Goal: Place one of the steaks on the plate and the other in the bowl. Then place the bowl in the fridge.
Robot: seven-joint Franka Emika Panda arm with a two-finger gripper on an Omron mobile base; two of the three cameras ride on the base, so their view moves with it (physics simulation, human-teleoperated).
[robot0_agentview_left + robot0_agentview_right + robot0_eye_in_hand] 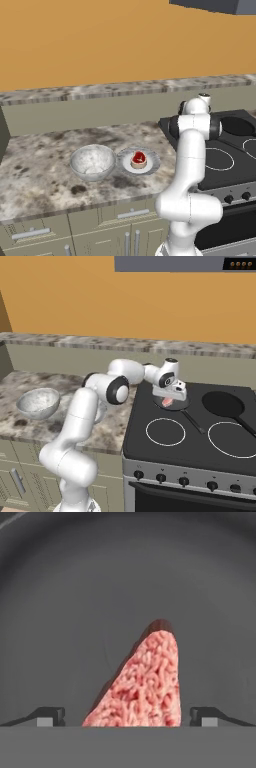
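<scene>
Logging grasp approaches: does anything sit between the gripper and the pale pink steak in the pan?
Nothing visible does. The pink steak lies bare in the pan, between the open fingertips of the gripper.

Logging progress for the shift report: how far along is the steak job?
Done: the red steak lies on the plate. In hand: the end effector is down in the frying pan, its fingertips straddling the pink steak, not closed. Left: that steak into the bowl, then the bowl into the fridge.
</scene>
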